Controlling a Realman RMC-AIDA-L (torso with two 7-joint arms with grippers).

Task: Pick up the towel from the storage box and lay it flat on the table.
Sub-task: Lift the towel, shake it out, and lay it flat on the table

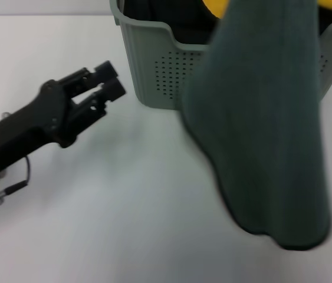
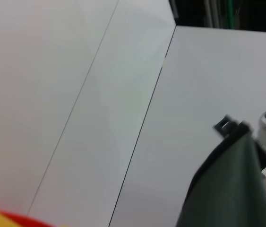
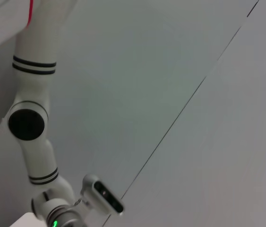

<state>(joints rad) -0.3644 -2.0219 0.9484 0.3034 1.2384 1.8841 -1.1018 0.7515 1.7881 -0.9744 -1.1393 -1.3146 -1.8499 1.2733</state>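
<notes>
Hanging in a long fold in the head view, the towel (image 1: 266, 130) drops from above the picture's top edge, in front of the storage box (image 1: 148, 65), and its rounded lower end with black edging reaches down over the table (image 1: 95, 224); whether that end touches the surface cannot be told. The box stands behind it at the far side, its dotted front partly hidden by the cloth, with a yellow cloth (image 1: 216, 7) showing inside at the rim.

The right gripper (image 2: 227, 126) is out of the head view, but the left wrist view catches it farther off: a small black fingertip part sits at the top of the dark cloth, with white arm parts beside it. It seems clamped on the towel's upper edge, though the fingers themselves are mostly covered.

The left gripper (image 1: 109, 82) moves low over the table to the left of the box, apart from it, its black fingers spread with a gap between them, holding nothing.

The right wrist view shows only a white jointed arm (image 3: 31, 123) against pale panels.
</notes>
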